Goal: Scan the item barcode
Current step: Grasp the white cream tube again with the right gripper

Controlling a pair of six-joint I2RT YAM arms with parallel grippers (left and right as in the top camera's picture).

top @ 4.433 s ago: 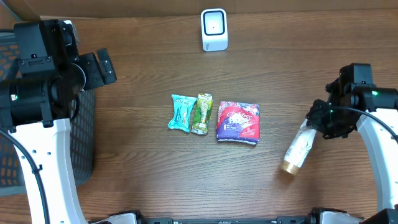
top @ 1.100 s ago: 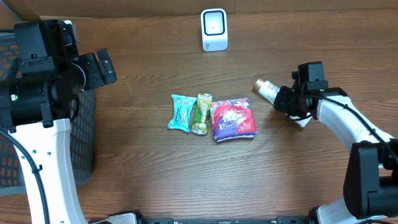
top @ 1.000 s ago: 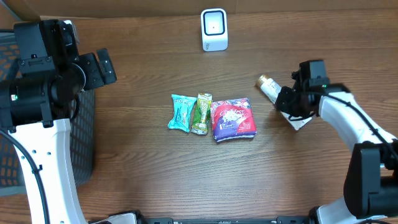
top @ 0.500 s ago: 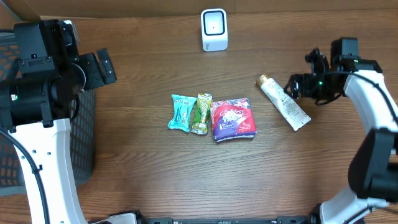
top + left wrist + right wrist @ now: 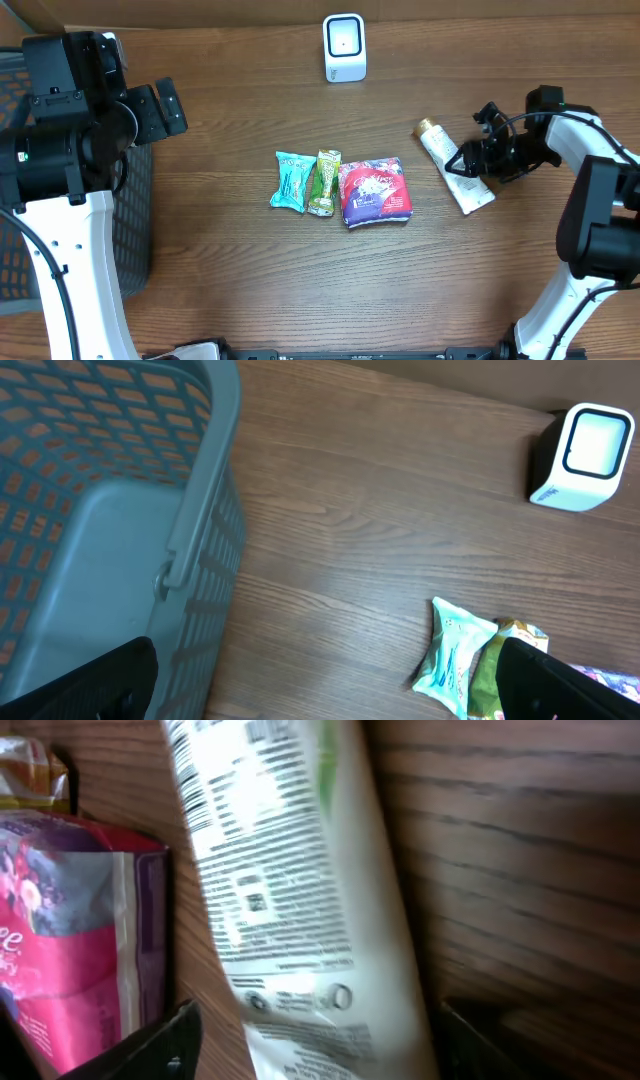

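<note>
Overhead, a white squeeze tube (image 5: pixel 458 172) with a gold screw cap (image 5: pixel 427 128) lies flat and diagonal on the dark wood-grain table (image 5: pixel 230 280), cap toward the far edge and flattened, crimped end toward the near right. The right gripper (image 5: pixel 478 158) sits low over the tube's lower half. In the right wrist view its black fingers (image 5: pixel 170 1042) stand apart on either side of the tube's wide end, not clamped on it. That close view shows the tube's smooth, slightly glossy plastic skin covered in fine black print, with a small square code partway down, a round symbol nearer the crimp and a green stripe along one edge. The lettering is too blurred to read. The tube rests near the right side of a soft, pillowy purple-and-pink pack (image 5: pixel 378 192) printed with flowers, the two not touching. Left of that pack lie a crinkled green foil packet (image 5: pixel 325 182) and a teal packet (image 5: pixel 293 181), side by side. A boxy white scanner (image 5: pixel 345 47) with rounded corners and a dark-framed face stands upright at the table's far edge, well apart from the tube. The left gripper (image 5: pixel 320 660) hangs with its jaws spread wide and nothing between them, beside a grey plastic lattice basket (image 5: pixel 205 510) at the table's left end.
</note>
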